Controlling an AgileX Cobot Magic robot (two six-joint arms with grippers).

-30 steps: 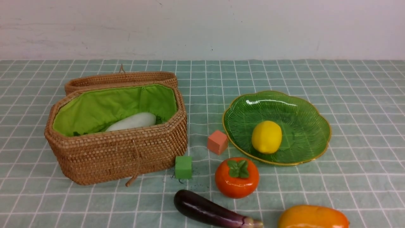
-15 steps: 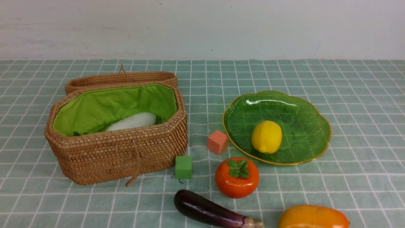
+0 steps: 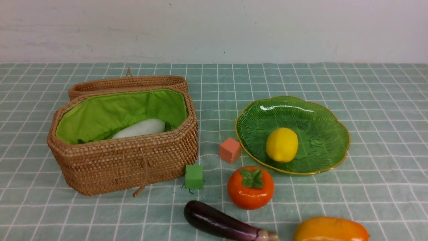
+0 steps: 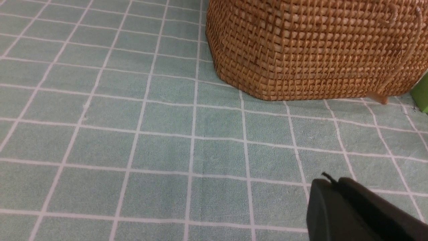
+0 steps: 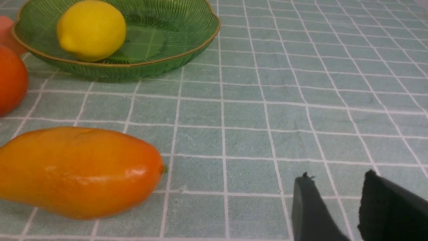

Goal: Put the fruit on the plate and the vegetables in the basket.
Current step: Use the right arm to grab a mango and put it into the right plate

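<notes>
The wicker basket (image 3: 127, 160) stands open at the left, with a long white vegetable (image 3: 140, 128) on its green lining. On the green plate (image 3: 321, 113) lies a yellow lemon (image 3: 282, 144). In front of the plate sit the persimmon (image 3: 250, 187), the purple eggplant (image 3: 220, 222) and the mango (image 3: 331, 230). Neither arm shows in the front view. My left gripper (image 4: 331, 182) is shut and empty over bare cloth, short of the basket (image 4: 311, 47). Beside the mango (image 5: 77, 170), my right gripper (image 5: 337, 179) is open and holds nothing; the plate (image 5: 187, 47) is beyond it.
A salmon-pink cube (image 3: 229, 150) and a green cube (image 3: 194, 176) lie between basket and plate. The basket's lid (image 3: 127, 83) hangs behind it. A checked green cloth (image 3: 367, 83) covers the table up to a white wall.
</notes>
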